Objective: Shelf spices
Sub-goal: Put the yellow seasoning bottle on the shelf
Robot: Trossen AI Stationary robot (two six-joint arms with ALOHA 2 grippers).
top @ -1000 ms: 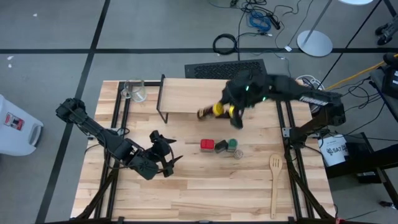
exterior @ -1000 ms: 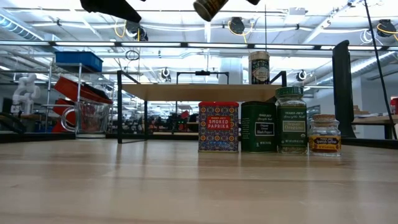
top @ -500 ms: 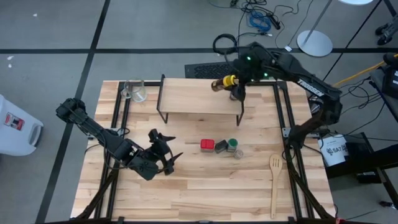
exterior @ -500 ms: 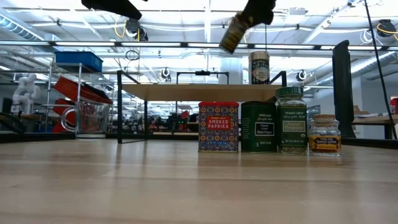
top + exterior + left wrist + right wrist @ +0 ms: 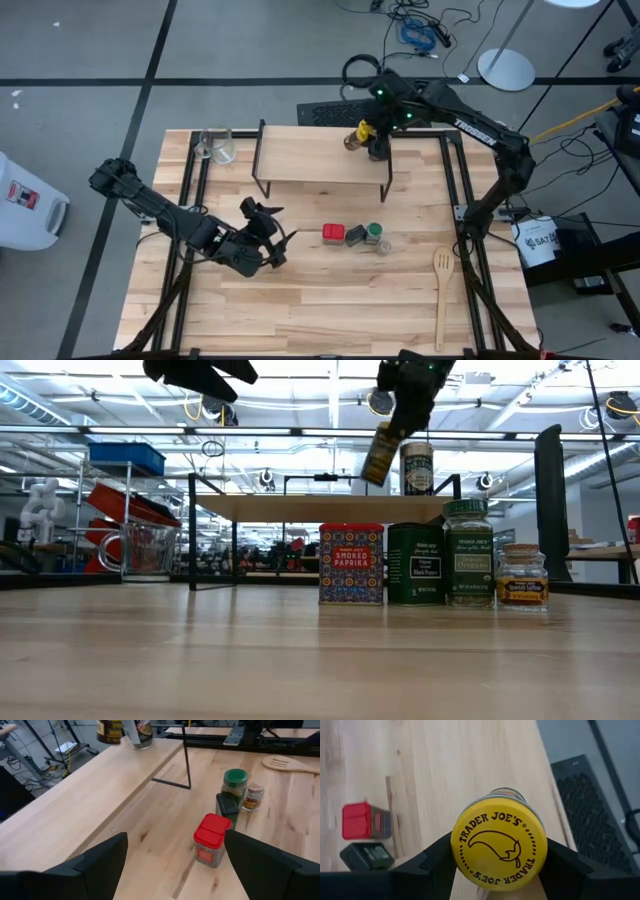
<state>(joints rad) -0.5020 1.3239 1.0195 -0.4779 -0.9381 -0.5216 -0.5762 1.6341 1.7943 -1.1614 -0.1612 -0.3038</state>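
Note:
My right gripper point(image 5: 372, 138) is shut on the yellow-lidded jar point(image 5: 380, 452), which hangs tilted just above the right far end of the shelf point(image 5: 315, 155). The taller tan jar point(image 5: 417, 468) stands on the shelf plank beside it. In front of the shelf, a row stands on the table: red tin point(image 5: 333, 233), dark tin point(image 5: 355, 235), green-lidded jar point(image 5: 373, 232) and tiny brown jar point(image 5: 384, 246). My left gripper point(image 5: 272, 235) hovers open over the table, left of the red tin point(image 5: 211, 840). My right gripper pinches the yellow jar at its lid end point(image 5: 499, 845) between the two fingers point(image 5: 432, 862), one on each side just under the lid. It comes slanting down from above and the far right. The jar is lifted clear, with its base point(image 5: 375, 478) tilted toward the left above the plank.
A clear glass cup point(image 5: 220, 147) stands at the far left of the table, beside the shelf. A wooden spatula point(image 5: 441, 295) lies near the right edge. Black frame rails run along both sides of the table. A dark slatted panel point(image 5: 360, 108) lies behind the far edge.
My right gripper carried the yellow jar from above the shelf's near right corner toward the far edge, over the shelf's right far end. It then came down toward the plank beside the tan jar. My left gripper shifted slightly toward the far edge.

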